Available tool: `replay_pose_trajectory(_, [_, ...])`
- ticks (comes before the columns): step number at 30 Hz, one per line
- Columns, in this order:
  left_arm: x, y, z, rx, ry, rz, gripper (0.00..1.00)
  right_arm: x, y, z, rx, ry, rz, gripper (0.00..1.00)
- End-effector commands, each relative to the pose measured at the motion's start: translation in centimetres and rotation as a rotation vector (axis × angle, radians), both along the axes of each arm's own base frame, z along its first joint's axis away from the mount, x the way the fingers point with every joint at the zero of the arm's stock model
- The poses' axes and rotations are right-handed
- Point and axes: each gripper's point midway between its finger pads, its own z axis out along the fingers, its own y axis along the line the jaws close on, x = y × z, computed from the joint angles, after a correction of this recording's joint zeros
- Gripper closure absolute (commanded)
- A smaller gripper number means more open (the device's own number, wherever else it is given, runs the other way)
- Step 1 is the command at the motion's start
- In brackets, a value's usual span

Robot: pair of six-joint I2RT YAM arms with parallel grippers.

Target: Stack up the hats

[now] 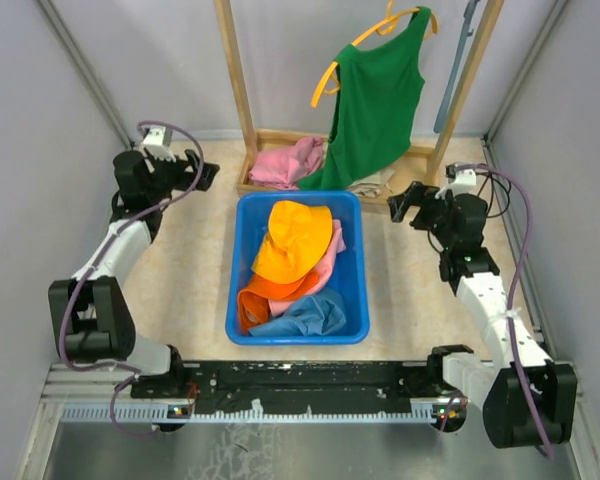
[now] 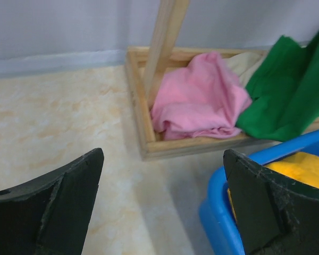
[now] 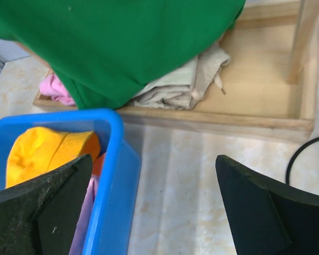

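Observation:
Four hats lie heaped in a blue bin (image 1: 357, 270). The yellow-orange hat (image 1: 292, 240) is on top, the pink hat (image 1: 326, 264) under it, the bright orange hat (image 1: 263, 298) at the front left and the light blue hat (image 1: 306, 315) at the front. My left gripper (image 1: 202, 172) is open and empty, left of and behind the bin. My right gripper (image 1: 405, 205) is open and empty, right of the bin. The left wrist view shows the bin's corner (image 2: 223, 212) and the yellow-orange hat (image 2: 303, 170). The right wrist view shows the bin's rim (image 3: 114, 159) and that hat (image 3: 42, 151).
A wooden rack's base tray (image 1: 265, 138) stands behind the bin and holds a pink cloth (image 1: 285, 162) and a beige cloth (image 3: 186, 82). A green tank top (image 1: 380, 100) hangs on an orange hanger over it. Grey walls close in on both sides.

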Motion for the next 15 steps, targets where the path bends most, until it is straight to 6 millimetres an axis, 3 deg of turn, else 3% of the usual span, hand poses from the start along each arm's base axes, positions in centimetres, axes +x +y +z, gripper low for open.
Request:
replay_pose_trajectory(1, [-1.1,-4.8,3.9,-0.087,-0.020,-0.298,0.01,-0.7,1.8,2.4,0.075,0.031,0.076,0.01])
replay_pose_trajectory(4, [-3.1,-6.9,8.9,-0.145,-0.147,-0.463,0.01,-0.8,2.1,3.6,0.078,0.029,0.095,0.08])
replay_pose_trajectory(6, [-3.1,-6.8,11.0,-0.202,-0.205,-0.428,0.01,-0.9,2.4,3.9,0.078,0.039,0.114,0.23])
replay_pose_trajectory(8, [-2.2,-7.0,11.6,-0.246,-0.167,-0.430,0.01,-0.9,2.6,4.0,0.082,0.046,0.125,0.46])
replay_pose_trajectory(11, [-1.0,-8.1,12.0,-0.253,-0.130,-0.479,0.01,-0.8,2.9,4.2,0.089,0.058,0.137,0.96])
replay_pose_trajectory(12, [-0.4,-8.3,12.1,-0.246,-0.130,-0.461,0.06,-0.8,2.9,4.3,0.091,0.060,0.138,1.00])
replay_pose_trajectory(14, [1.1,-9.1,11.8,-0.210,-0.107,-0.415,0.39,-0.7,3.0,4.4,0.101,0.059,0.137,1.00])
replay_pose_trajectory(15, [1.9,-9.8,11.5,-0.178,-0.096,-0.401,0.49,-0.7,3.0,4.5,0.109,0.057,0.136,1.00])
